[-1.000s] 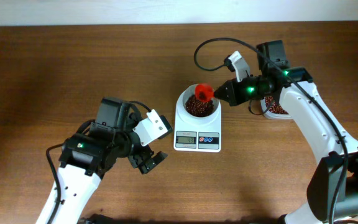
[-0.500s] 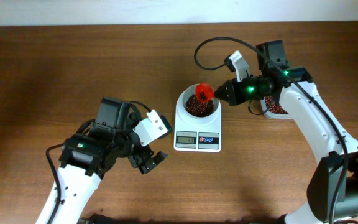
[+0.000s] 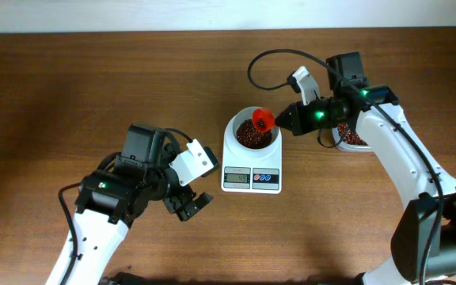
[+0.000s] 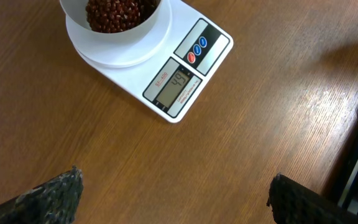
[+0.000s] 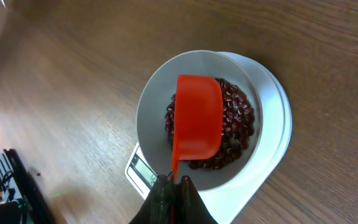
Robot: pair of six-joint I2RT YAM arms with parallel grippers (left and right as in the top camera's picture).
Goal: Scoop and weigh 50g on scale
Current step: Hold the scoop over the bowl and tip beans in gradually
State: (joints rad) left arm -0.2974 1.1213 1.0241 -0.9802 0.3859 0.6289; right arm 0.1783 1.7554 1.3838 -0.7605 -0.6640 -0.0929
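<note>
Brown wood-grain table (image 3: pixel 70 87) fills the overhead view, with a pale wall (image 3: pixel 212 14) along its far edge. The scale (image 3: pixel 252 162) stands mid-table; its bowl (image 3: pixel 236 125) holds the heap of beans (image 3: pixel 248 138). The right gripper (image 3: pixel 282 120) holds a red scoop (image 3: pixel 264 120) over the bowl's rim, probably so any grains fall inside. The tub (image 3: pixel 353 140) of beans lies just behind that arm. The left gripper (image 3: pixel 190 203) hangs well apart from the scale, apparently idle.

From the left wrist, its fingertips (image 4: pixel 55 193) stand wide apart over bare wood and hold nothing; the scale's display (image 4: pixel 178 87) and coloured buttons (image 4: pixel 197 50) face this camera, and the digits are clear enough to read.

From the right wrist, the jaws are pressed together on the scoop's thin handle; the scoop hovers above the beans and shows no grains on its visible face, which suggests the topping-up is nearly done.
</note>
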